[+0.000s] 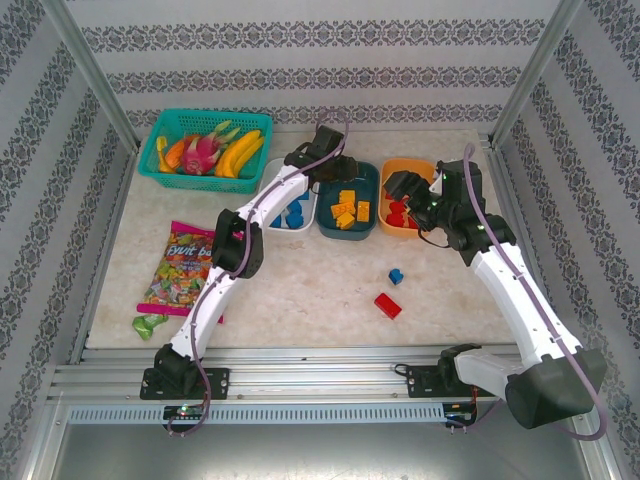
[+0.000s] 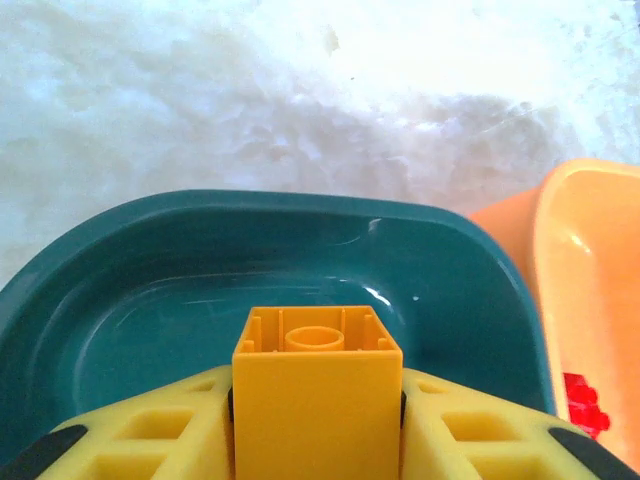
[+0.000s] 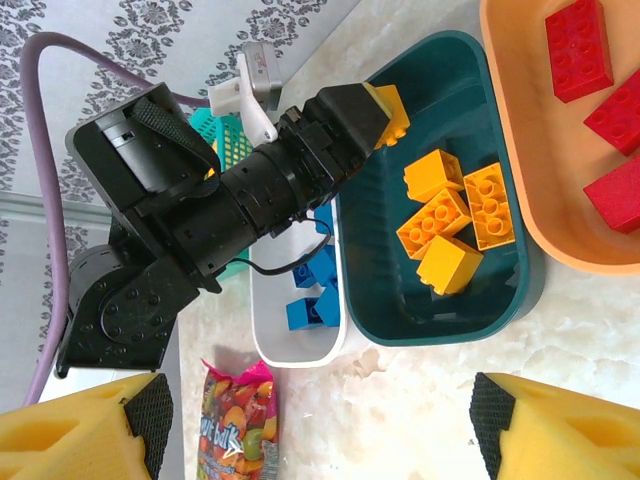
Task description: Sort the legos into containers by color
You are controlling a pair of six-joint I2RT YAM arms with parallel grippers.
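I am watching the left gripper (image 1: 330, 165) clamping a yellow-orange studded plastic brick (image 2: 317, 400) between its yellow fingers (image 2: 150, 435), the brick's hollow underside showing. It is hanging over the far end of the dark teal rounded-rectangular plastic dish (image 2: 150, 300), whose bare floor is spreading toward 12 o'clock of the brick in the left wrist view. The right wrist camera is showing me the same brick above the dish's far corner, with four more yellow-orange bricks (image 3: 435, 225) lying on the dish floor at about 5 o'clock from it, clear of the gripper. In the top view, at 3 o'clock of the teal dish, the orange plastic dish (image 1: 420, 165) is holding red bricks (image 1: 397, 213). At 9 o'clock, the white plastic dish (image 1: 290, 229) is holding blue bricks (image 1: 296, 215), partly under the left arm. The right gripper (image 1: 403, 186) is hovering over the orange dish's 9 o'clock edge, its jaws standing wide apart with nothing between them. On the pale marbled tabletop (image 1: 300, 290), a small blue brick (image 1: 396, 275) and a red brick (image 1: 388, 305) are lying loose at 6 o'clock of the orange dish, the red one at 6 o'clock of the blue, well apart from both grippers.
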